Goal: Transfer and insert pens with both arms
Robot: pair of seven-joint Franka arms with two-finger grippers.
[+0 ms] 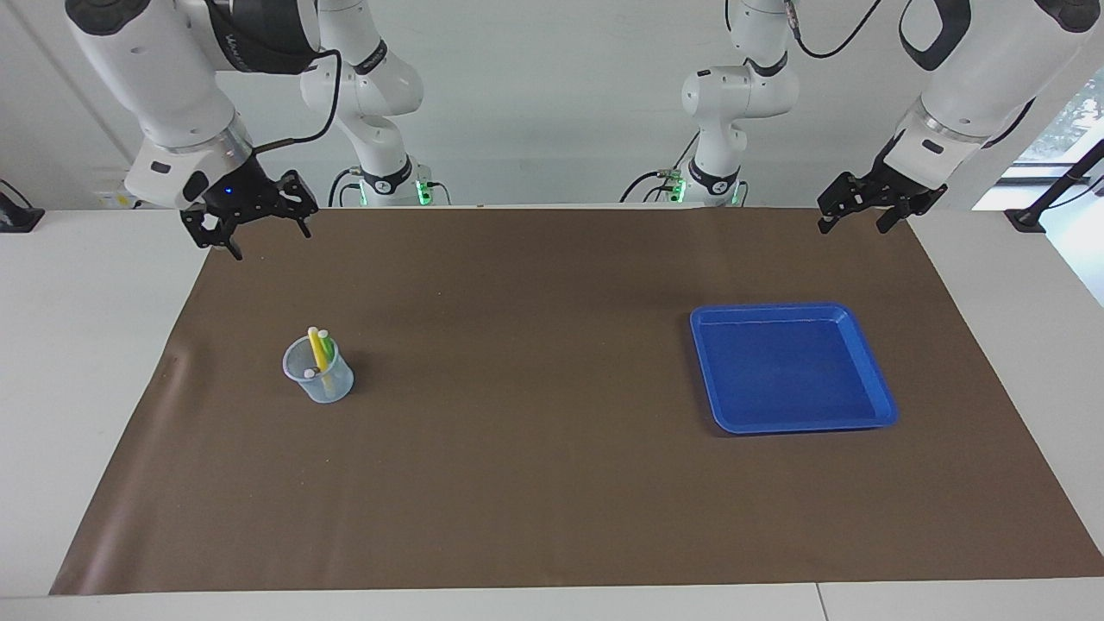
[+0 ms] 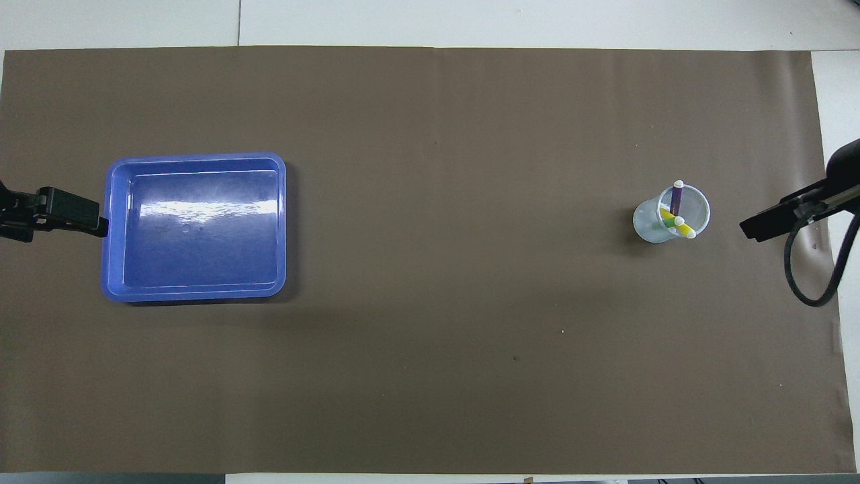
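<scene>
Three pens are seen standing in the clear cup; right hand and left hand are held open, empty, raised.

A glossy blue plastic tray is gleaming with reflected light; a clear plastic cup is sitting on a matt brown paper-like sheet.
</scene>
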